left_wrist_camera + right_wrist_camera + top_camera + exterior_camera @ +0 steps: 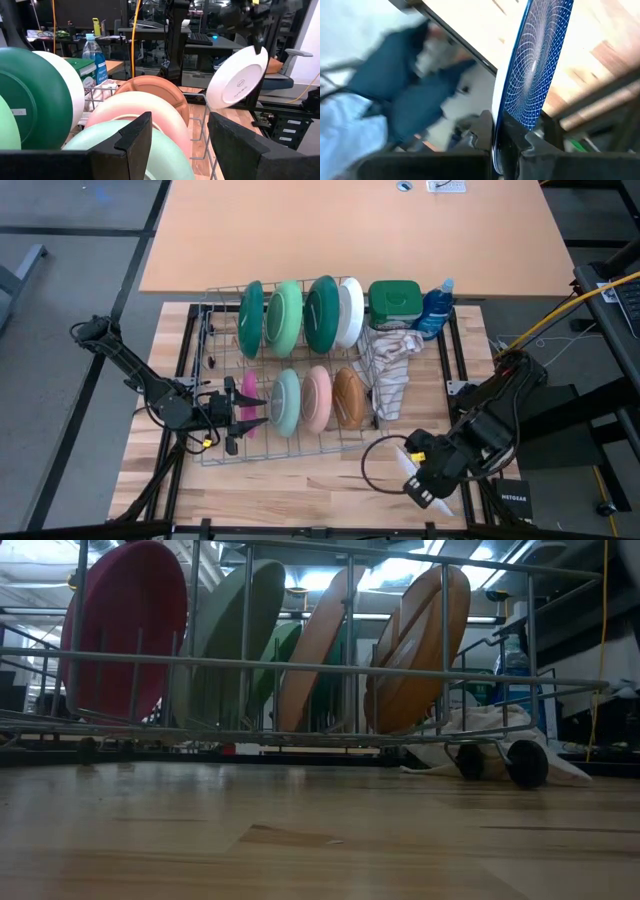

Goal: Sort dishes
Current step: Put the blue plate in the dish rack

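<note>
A wire rack (215,300) holds dishes on edge. The far row has two dark green plates (251,318), a light green one (285,318) and a white one (350,310). The near row has magenta (248,385), pale teal (286,402), pink (317,398) and brown (349,397) plates. My left gripper (246,411) is open at the magenta plate; in its wrist view (180,145) the teal plate (165,150) lies ahead. I cannot tell whether it touches a plate. My right gripper (425,485) is shut on a navy patterned plate (540,60) with a white underside (237,82), right of the rack. My right gripper pinches the navy plate's rim (499,120) between its two fingers, one on the patterned face and one on the white underside. The fingers come from above at the plate's upper edge (257,50). The plate hangs tilted on edge, clear of the table.
A green square-lidded tub (394,302), a blue bottle (436,310) and a beige-and-white cloth (393,365) sit at the rack's right end. Bare wood table (300,490) lies in front of the rack. A larger tan tabletop (350,240) lies beyond.
</note>
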`<state>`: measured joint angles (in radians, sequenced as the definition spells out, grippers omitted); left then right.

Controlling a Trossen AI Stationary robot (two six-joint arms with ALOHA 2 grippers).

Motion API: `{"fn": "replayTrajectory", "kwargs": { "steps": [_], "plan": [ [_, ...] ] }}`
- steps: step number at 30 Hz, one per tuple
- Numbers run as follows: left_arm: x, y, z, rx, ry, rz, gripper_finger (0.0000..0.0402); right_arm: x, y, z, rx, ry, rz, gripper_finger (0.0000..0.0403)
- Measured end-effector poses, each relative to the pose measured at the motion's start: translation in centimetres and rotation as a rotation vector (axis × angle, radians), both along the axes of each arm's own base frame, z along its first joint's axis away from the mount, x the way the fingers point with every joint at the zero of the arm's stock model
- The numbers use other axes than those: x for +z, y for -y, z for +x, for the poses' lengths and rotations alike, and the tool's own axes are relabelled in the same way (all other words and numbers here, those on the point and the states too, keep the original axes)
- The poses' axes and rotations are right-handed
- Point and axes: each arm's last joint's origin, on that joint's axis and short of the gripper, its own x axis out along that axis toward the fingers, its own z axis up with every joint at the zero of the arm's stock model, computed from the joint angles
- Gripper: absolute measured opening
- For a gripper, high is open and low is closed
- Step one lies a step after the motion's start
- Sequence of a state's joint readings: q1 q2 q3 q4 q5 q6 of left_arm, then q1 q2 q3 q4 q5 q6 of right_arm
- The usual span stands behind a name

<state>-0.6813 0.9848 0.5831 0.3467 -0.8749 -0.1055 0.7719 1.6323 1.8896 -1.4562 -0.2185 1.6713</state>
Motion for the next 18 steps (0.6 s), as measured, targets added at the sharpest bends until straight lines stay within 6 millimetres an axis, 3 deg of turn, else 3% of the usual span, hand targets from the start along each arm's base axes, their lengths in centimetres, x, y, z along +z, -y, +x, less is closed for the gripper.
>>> {"fn": "replayTrajectory", "kwargs": {
  "steps": [18],
  "plan": [
    [0.0, 0.0, 0.0, 0.000, 0.000, 0.000, 0.0184, 2.7, -0.2, 1.2, -0.144, 0.371, 0.098, 0.0012]
  ]
}}
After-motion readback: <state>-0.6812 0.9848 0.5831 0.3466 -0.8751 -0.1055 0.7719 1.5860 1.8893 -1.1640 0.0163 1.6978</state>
